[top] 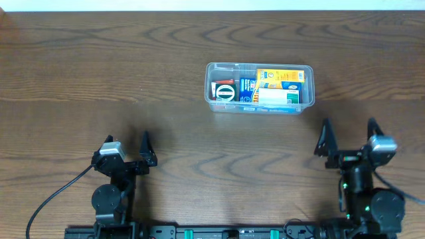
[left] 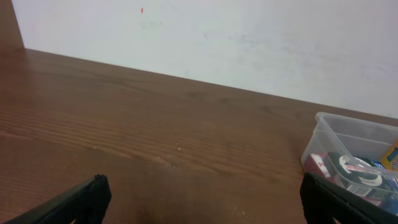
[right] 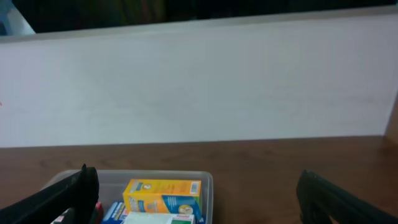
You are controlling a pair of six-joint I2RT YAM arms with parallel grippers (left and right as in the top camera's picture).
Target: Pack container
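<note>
1. Nearest, the left gripper (top: 126,141) hovers by the table's front edge. Its jaws are spread wide with nothing between them, and it is well apart from the container.
2. Level with it, the right gripper (top: 348,126) is likewise spread and empty. It stands near the container's right end, closer to it than the left gripper is to the left end.
3. Beyond both lies the table (top: 99,66). No loose box shows on the wood in the overhead view, so there appears to be nothing left to fetch. The step in hand is judged to be drawing the empty right arm back to rest.
4. Farther on, the container (top: 208,86) stands upright right of centre, its long side parallel to the front edge.
5. Inside it, the yellow box (top: 279,78) lies uppermost in the right half, with blue boxes (top: 247,89) beside it and a red-and-black item (top: 224,90) at the left end. Nothing appears to rise above the rim.
6. If seating is needed, the right arm is the better placed. It should descend from above and press flat on the yellow box, keeping its fingers off the thin wall, because so light a tub would likely slide.
</note>
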